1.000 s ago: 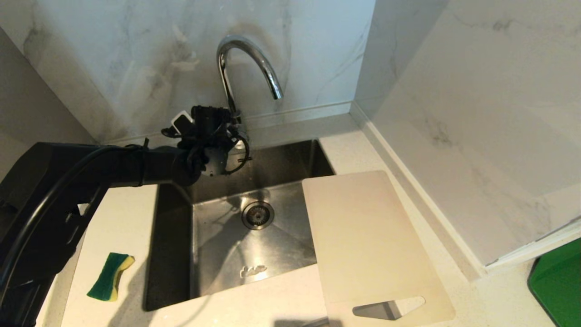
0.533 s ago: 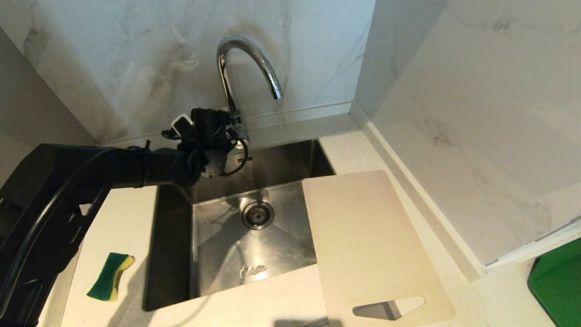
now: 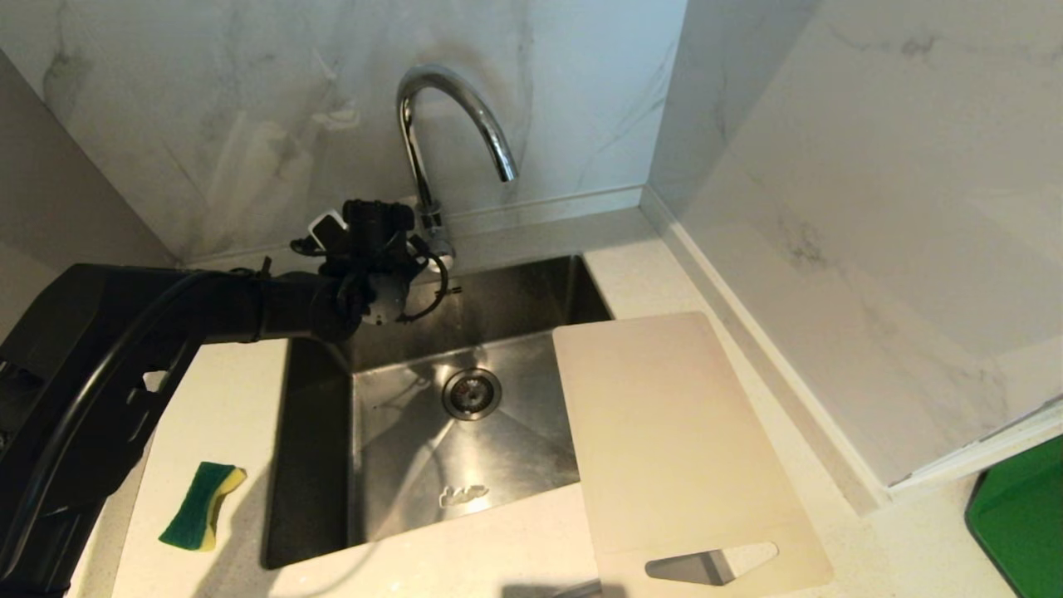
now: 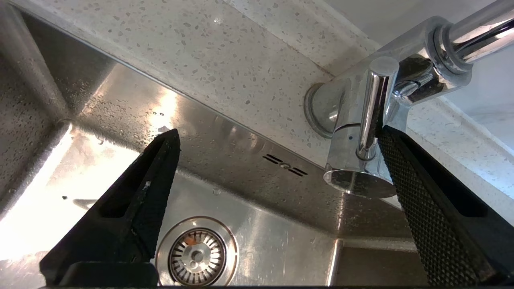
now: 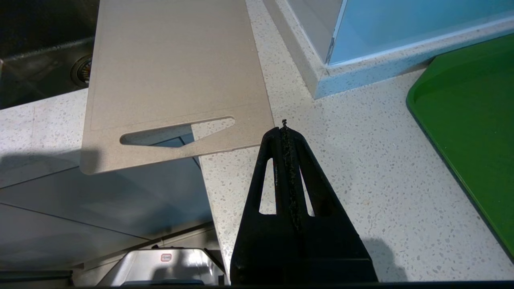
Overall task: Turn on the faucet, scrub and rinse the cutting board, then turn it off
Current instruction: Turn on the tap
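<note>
The chrome faucet (image 3: 453, 108) arches over the back of the sink, and no water runs from its spout. My left gripper (image 3: 404, 246) is at the faucet's base, open wide. In the left wrist view the left gripper (image 4: 279, 132) has one black finger (image 4: 417, 188) right beside the thin lever (image 4: 371, 108); I cannot tell whether they touch. The other finger (image 4: 148, 180) hangs over the basin. The beige cutting board (image 3: 673, 440) lies flat across the sink's right side and the counter, with its handle cut-out past the counter's front edge. My right gripper (image 5: 284, 126) is shut and empty above the counter, near the cutting board (image 5: 168, 68).
A green-and-yellow sponge (image 3: 202, 505) lies on the counter left of the steel sink (image 3: 415, 465), whose drain (image 3: 471, 393) is uncovered. A green tray (image 3: 1021, 515) sits at the far right. Marble walls close in behind and to the right.
My left gripper has edged slightly left and down at the faucet's base. Nothing else has moved.
</note>
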You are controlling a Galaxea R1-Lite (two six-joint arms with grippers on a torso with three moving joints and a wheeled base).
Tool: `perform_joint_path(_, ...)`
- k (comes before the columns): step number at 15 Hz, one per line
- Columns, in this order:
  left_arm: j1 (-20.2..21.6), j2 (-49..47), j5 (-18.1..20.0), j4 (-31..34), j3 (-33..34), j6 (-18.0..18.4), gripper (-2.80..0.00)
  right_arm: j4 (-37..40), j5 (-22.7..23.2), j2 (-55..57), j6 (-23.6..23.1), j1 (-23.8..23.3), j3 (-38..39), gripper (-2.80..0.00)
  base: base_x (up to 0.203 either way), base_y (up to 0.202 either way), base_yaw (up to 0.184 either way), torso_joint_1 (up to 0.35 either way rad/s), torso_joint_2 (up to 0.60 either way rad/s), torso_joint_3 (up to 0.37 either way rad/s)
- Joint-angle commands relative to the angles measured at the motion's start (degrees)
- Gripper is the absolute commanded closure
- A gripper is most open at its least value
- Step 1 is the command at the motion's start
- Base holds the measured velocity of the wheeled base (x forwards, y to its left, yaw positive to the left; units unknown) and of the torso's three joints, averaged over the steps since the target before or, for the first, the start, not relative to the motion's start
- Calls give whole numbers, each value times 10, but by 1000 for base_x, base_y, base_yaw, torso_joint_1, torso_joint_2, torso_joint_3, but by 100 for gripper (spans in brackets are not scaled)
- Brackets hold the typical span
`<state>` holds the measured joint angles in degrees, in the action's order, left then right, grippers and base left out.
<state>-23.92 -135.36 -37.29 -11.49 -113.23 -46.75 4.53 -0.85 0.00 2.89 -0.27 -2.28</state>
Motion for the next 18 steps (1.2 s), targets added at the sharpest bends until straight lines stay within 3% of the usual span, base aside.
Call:
perform_joint_path(1,0,-1,-2,0,0,-3,-280,0,0,1,0,0,0,0,0,0,0,0,0,0)
perform_joint_path(9,-22,16,-5,52,1,-18,-280,0,0,1,0,0,0,0,0,0,0,0,0,0)
perform_joint_path(14,-40,34,-2,41,0,-19,-280,0,0,1,0,0,0,0,0,0,0,0,0,0)
perform_joint_path(16,-42,32,-19,7,0,-16,-280,0,0,1,0,0,0,0,0,0,0,0,0,0)
perform_joint_path(18,-40,25,-60,-11,0,-2,-280,0,0,1,0,0,0,0,0,0,0,0,0,0)
